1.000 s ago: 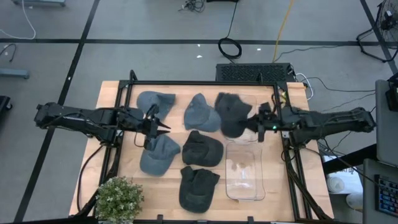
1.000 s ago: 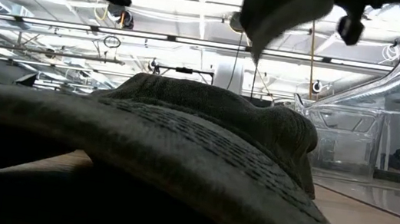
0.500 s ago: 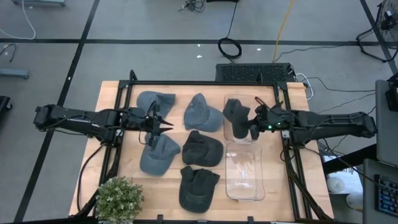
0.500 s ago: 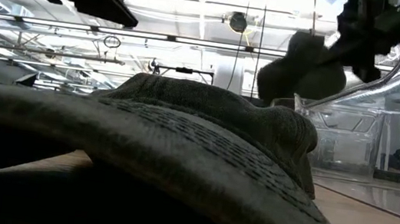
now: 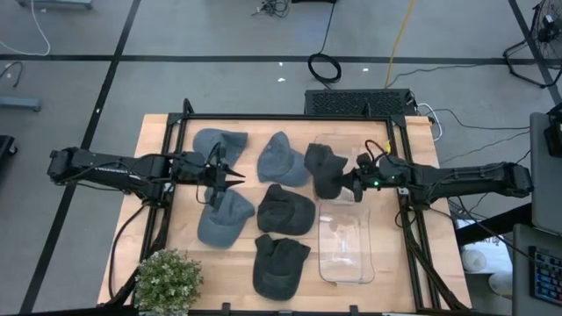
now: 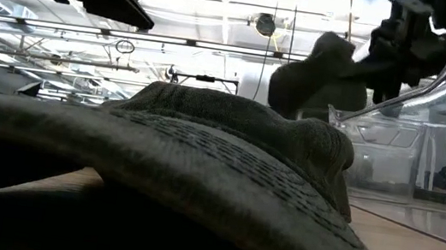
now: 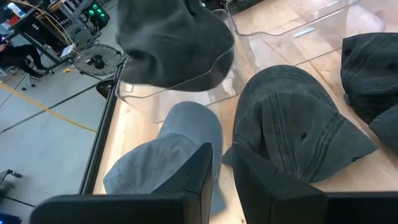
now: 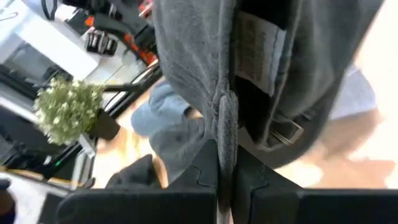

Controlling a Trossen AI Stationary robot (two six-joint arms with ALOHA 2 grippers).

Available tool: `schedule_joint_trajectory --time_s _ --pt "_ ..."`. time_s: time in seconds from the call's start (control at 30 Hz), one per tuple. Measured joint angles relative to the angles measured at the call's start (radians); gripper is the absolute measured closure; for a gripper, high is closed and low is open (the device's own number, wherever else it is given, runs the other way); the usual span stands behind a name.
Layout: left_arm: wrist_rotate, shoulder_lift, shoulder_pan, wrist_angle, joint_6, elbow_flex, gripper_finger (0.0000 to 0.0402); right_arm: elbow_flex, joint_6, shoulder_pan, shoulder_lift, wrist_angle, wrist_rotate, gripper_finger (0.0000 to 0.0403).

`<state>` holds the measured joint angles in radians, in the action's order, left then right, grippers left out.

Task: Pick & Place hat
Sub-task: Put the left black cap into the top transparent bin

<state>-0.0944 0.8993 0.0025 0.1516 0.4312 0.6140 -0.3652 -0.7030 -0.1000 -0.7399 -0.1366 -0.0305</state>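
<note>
We note the right gripper point(image 5: 354, 183) clamped on a dark grey hat point(image 5: 325, 169), the fabric pinched tight between its two fingers point(image 8: 202, 177) in the right wrist view. The hat hangs off the table, above the far end of the clear plastic bin point(image 5: 342, 250), its crown drooping toward the table's middle. In the low view it hangs point(image 6: 320, 77) beside the bin's rim point(image 6: 396, 122).

The left gripper point(image 5: 230, 178) hovers over the left half of the table, between a blue-grey cap point(image 5: 219, 143) and a second blue-grey cap point(image 5: 223, 218). Its jaws stand only a narrow gap apart and hold nothing.

Other hats lie on the wooden table point(image 5: 158, 140): a blue-grey one point(image 5: 283, 159) near centre, a dark one point(image 5: 285, 209) beside it, another dark one point(image 5: 279, 265) at the near edge. A potted plant point(image 5: 167, 281) sits at the near left corner.
</note>
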Motion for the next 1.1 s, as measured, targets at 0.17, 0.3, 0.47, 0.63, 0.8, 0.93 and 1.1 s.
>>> schedule_joint_trajectory --time_s 0.17,0.3,0.47,0.63,0.8,0.93,1.1 --pt "0.000 0.000 0.000 0.000 -0.007 0.000 0.0330 0.075 -0.043 0.001 0.000 -0.022 0.007 0.0403" --pt "0.000 0.000 0.000 0.000 -0.008 0.000 0.0330 0.110 -0.023 0.001 0.000 -0.069 0.085 0.0399" --pt "0.000 0.000 0.000 0.000 -0.015 0.000 0.0330 0.118 -0.009 0.001 -0.002 -0.076 0.139 0.0353" --pt "0.000 0.000 0.000 0.000 -0.022 0.000 0.0330 0.118 0.009 0.001 -0.001 -0.078 0.166 0.0271" --pt "-0.001 0.000 0.000 0.000 -0.022 0.000 0.0330 0.118 -0.006 0.001 0.001 -0.081 0.165 0.0205" --pt "-0.001 0.000 0.000 0.000 -0.021 0.001 0.0330 0.117 -0.080 0.001 0.002 -0.045 0.163 0.0192" --pt "-0.001 0.000 0.000 0.000 -0.020 0.001 0.0330 0.100 -0.150 0.001 0.002 0.037 0.157 0.0198"
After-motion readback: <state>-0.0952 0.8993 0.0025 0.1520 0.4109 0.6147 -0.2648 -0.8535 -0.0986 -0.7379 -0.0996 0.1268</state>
